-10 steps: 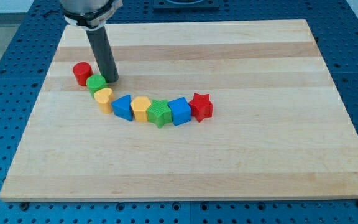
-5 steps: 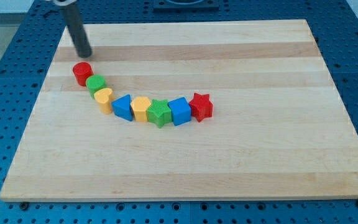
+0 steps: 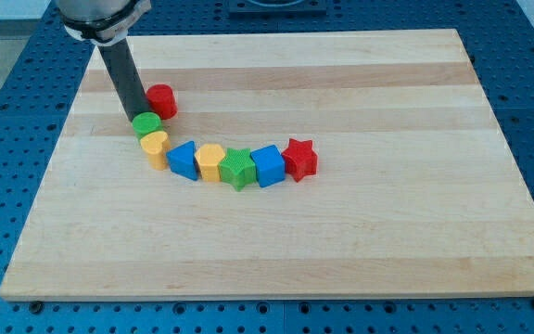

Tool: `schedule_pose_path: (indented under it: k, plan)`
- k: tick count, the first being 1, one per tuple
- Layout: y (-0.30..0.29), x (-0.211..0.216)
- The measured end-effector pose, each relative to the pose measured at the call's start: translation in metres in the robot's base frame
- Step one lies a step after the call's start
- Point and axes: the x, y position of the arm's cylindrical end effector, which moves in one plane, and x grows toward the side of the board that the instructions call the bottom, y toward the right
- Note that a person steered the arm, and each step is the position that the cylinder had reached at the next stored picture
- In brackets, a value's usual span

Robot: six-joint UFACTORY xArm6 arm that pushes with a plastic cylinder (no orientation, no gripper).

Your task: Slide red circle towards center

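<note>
The red circle (image 3: 161,99) lies on the wooden board (image 3: 360,213) at the upper left, just right of my rod. My tip (image 3: 135,116) sits directly left of the red circle, touching or nearly touching it, and just above the green circle (image 3: 146,125). The red circle stands apart from the row of blocks, a little above and right of the green circle.
A curved row runs from the green circle: a yellow heart (image 3: 155,147), a blue block (image 3: 184,160), a yellow block (image 3: 209,161), a green star (image 3: 237,169), a blue cube (image 3: 269,165), a red star (image 3: 299,158). Blue perforated table surrounds the board.
My tip went from right of the green circle up to the board's top left, then came down left of the red circle. The red circle slid right, away from the row's end.
</note>
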Motion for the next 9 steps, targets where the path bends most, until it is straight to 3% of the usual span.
schedule_pose_path:
  k: [2, 3, 5, 7, 9]
  plan:
    - [-0.013, -0.025]
    - [0.020, -0.043]
    - [0.101, -0.035]
    - [0.067, -0.037]
    - [0.093, -0.018]
